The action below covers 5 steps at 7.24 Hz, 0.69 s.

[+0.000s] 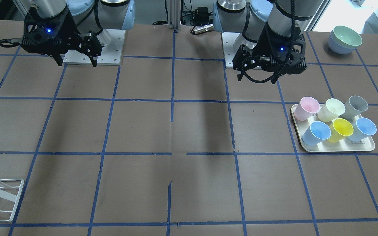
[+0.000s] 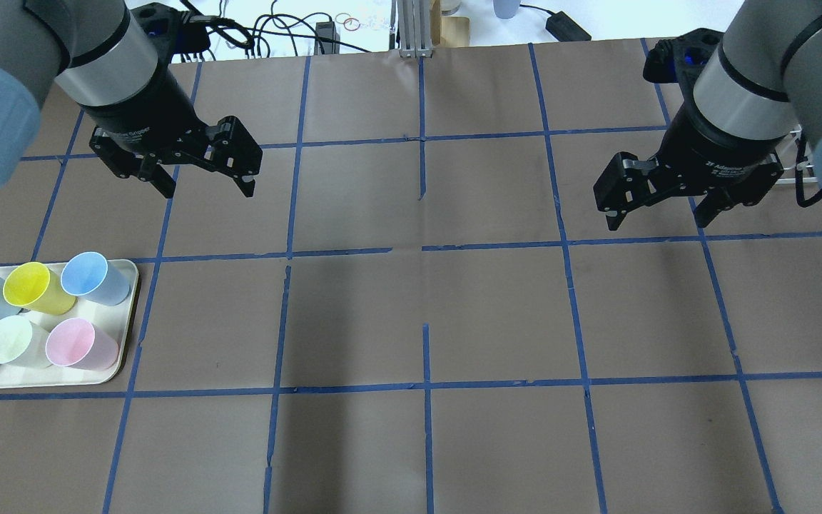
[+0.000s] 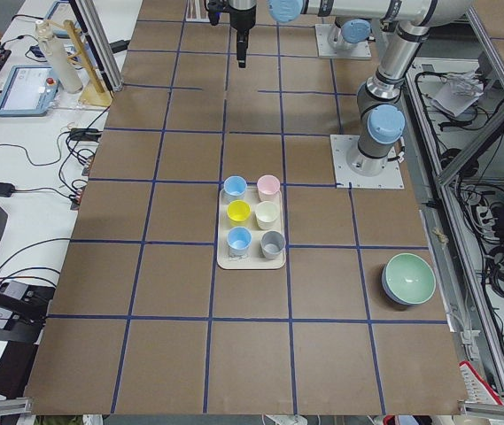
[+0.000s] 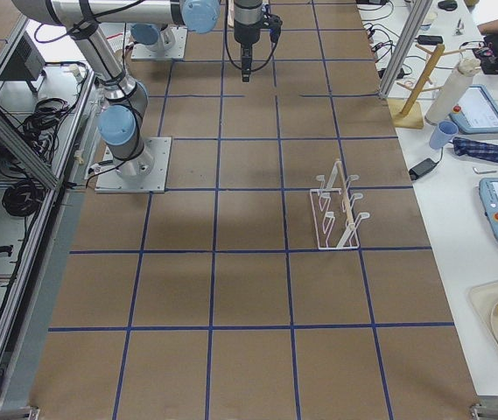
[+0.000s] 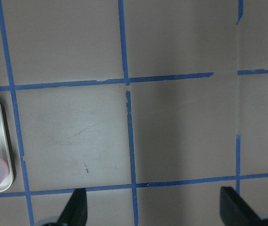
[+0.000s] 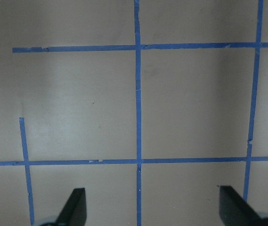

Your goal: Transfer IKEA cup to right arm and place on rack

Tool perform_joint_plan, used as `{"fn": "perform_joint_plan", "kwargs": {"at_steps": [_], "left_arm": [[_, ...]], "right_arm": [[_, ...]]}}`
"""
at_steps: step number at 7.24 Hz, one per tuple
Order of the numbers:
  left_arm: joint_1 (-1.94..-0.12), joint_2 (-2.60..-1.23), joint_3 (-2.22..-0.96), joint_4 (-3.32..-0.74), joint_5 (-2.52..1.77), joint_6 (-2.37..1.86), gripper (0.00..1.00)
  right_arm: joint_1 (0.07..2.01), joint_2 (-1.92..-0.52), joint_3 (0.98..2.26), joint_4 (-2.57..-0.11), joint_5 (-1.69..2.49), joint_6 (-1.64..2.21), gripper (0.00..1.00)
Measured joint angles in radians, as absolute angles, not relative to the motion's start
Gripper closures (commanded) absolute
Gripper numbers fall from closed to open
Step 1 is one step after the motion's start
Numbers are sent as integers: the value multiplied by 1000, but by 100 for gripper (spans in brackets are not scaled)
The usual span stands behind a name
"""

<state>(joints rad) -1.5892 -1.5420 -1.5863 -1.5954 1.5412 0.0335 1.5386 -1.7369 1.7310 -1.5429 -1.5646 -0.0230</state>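
While the IKEA cup [image 2: 33, 287] stands upright in the cream tray [image 2: 125, 321], in the middle of the row farther from the robot and between two light blue cups [image 2: 90, 275], both arms hang above the counter [image 2: 496, 314] with nothing held. The left pincer [image 2: 207, 191], jaws spread wide, is near the tray. The right pincer [image 2: 657, 221], likewise spread, and the rack [image 4: 340, 210] are well apart from it.
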Motion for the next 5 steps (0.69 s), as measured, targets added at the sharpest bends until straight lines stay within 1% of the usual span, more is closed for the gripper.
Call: {"fn": "perform_joint_plan", "kwargs": {"at_steps": [5], "left_arm": [[-1586,-1543,-1586,-1594,1541,54,0]], "right_arm": [[1536,-1742,1732,-1539,-1564,-23,0]]}}
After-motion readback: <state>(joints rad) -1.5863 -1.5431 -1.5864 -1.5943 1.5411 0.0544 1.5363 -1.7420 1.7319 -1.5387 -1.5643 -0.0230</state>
